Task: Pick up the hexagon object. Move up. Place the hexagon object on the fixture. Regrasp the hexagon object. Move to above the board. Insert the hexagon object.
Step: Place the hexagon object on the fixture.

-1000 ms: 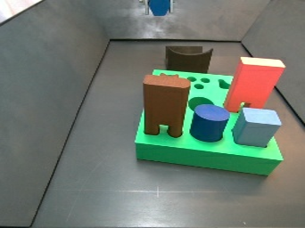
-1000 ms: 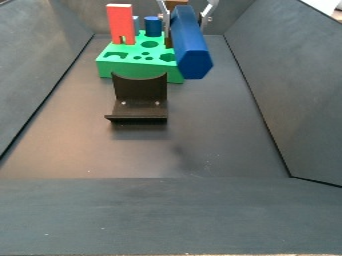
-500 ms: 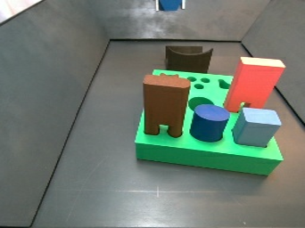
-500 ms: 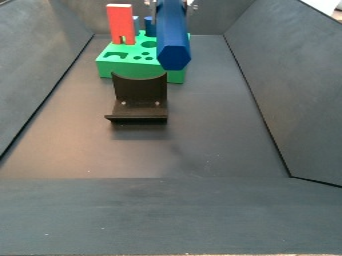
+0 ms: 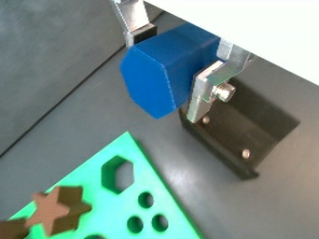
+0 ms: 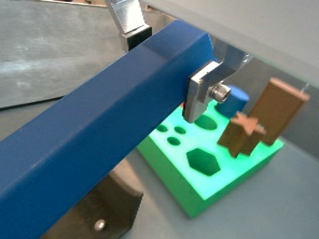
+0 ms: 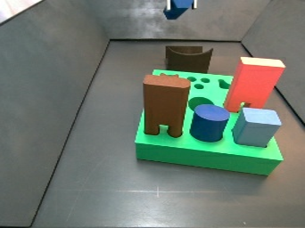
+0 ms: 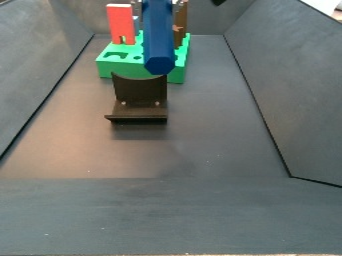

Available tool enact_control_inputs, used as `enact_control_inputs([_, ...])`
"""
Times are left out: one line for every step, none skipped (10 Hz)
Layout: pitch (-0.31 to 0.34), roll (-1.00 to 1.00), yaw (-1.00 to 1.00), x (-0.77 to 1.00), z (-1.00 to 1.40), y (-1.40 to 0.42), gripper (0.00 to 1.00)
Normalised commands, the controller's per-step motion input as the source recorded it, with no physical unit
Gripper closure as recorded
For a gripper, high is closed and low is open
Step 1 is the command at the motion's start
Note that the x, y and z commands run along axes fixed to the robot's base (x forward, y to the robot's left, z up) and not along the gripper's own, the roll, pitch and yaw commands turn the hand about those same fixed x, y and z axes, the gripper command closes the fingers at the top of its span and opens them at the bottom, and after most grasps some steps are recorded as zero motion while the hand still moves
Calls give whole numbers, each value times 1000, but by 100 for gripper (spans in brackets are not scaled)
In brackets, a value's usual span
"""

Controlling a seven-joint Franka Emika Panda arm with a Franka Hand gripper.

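Observation:
My gripper (image 5: 174, 63) is shut on the hexagon object (image 5: 169, 70), a long dark blue bar; its hexagonal end faces a wrist view and its length runs across a wrist view (image 6: 106, 140). In a side view the hexagon object (image 8: 158, 35) hangs high above the fixture (image 8: 139, 98); in a side view only its tip (image 7: 179, 7) shows at the top edge, above the fixture (image 7: 187, 59). The fixture also shows in both wrist views (image 5: 244, 131) (image 6: 90, 217). The green board (image 7: 209, 149) lies beyond the fixture, with an open hexagonal hole (image 5: 117, 171).
On the board stand a reddish-brown arch-legged block (image 7: 165, 104), a short blue cylinder (image 7: 210, 123), a light blue cube (image 7: 256, 126) and a red block (image 7: 255, 83). Dark sloped walls (image 8: 267, 80) enclose the floor (image 8: 160, 160).
The hexagon object has swung from tilted to nearly upright and shifted left over the fixture in one side view; its tip moved right along the top edge in the other.

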Motion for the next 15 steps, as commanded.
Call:
enact_control_inputs([147,-1000,-94,549,-17,40,100])
enact_control_inputs([151,-1000,-116,450,-19,41,100])
enact_control_inputs([154,-1000,-135,378,-23,43,100])
enact_control_inputs([154,-1000,-167,287,-22,43,100])
enact_control_inputs([157,-1000,-187,240,-21,44,100])
enact_control_inputs([137,-885,-224,138,-22,46,100])
enact_control_inputs([101,-706,-222,88,-21,48,100])
enact_control_inputs([56,-524,-214,72,-17,47,100])
enact_control_inputs([12,-301,-194,77,-10,34,100])
enact_control_inputs([-11,-216,-175,72,-6,31,100])
enact_control_inputs([59,-228,-216,87,-1000,26,100])
enact_control_inputs([48,-217,-193,91,-1000,26,100])
enact_control_inputs([14,-197,-169,112,-1000,34,100])
enact_control_inputs([-6,-172,-149,122,-1000,41,100])
enact_control_inputs([-32,-158,-131,129,-1000,45,100])
